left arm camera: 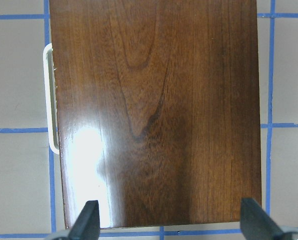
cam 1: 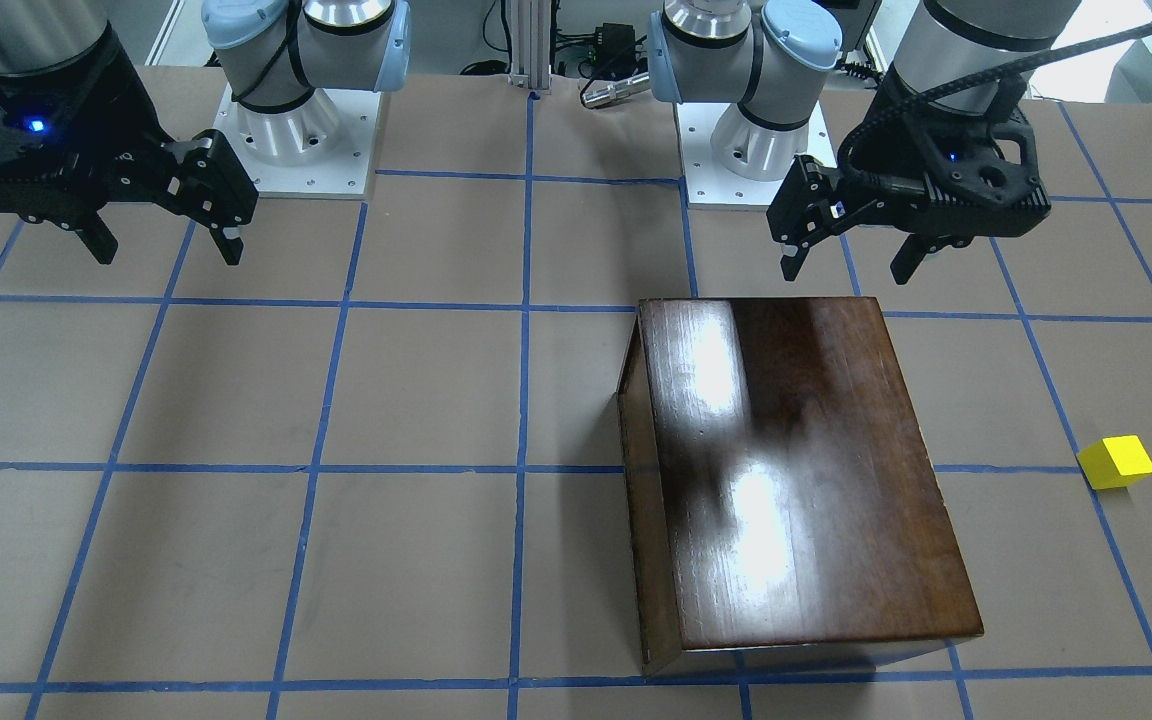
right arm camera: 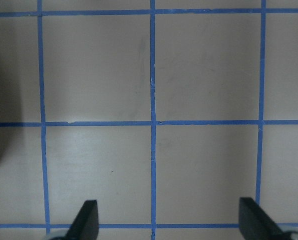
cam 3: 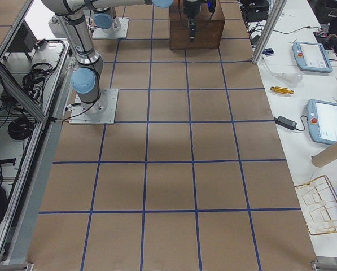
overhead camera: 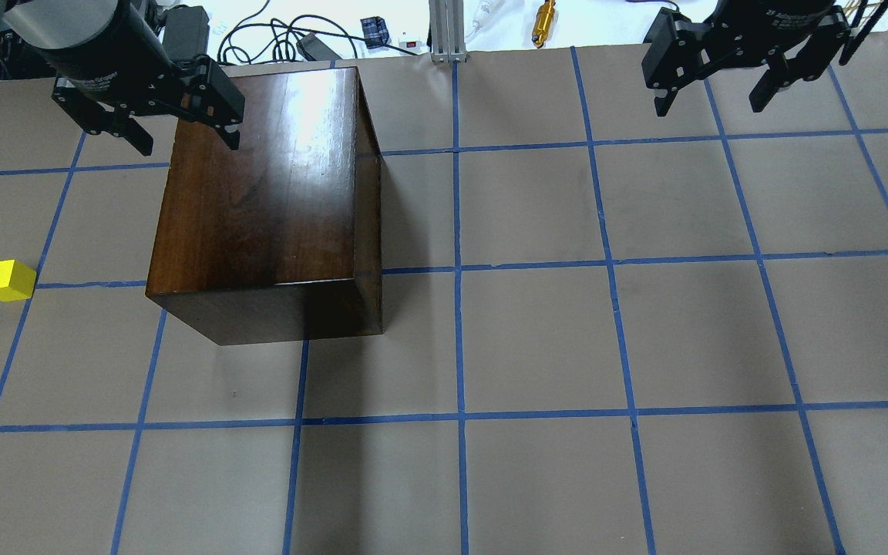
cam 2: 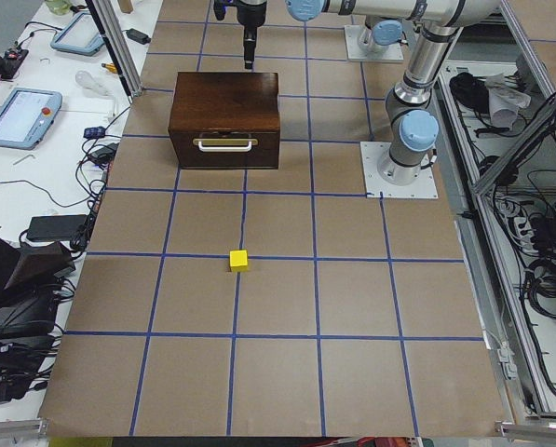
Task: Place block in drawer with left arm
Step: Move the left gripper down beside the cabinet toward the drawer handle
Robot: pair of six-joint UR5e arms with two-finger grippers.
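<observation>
The yellow block (cam 1: 1116, 462) lies on the table, well apart from the cabinet (cam 1: 796, 470); it also shows in the overhead view (overhead camera: 7, 280) and the exterior left view (cam 2: 238, 261). The drawer (cam 2: 223, 147) is shut, and its dark front with the white handle (left arm camera: 50, 100) faces the block's side. My left gripper (overhead camera: 186, 144) is open and empty, high over the cabinet's end nearest the robot bases; the left wrist view (left arm camera: 172, 222) looks down on the glossy top. My right gripper (overhead camera: 710, 106) is open and empty over bare table.
The two arm bases (cam 1: 301, 130) (cam 1: 756, 140) stand on white plates at the table's robot side. Blue tape lines grid the brown table (overhead camera: 536, 331). Tablets and cables lie on a side bench (cam 2: 21, 116) beyond the table edge.
</observation>
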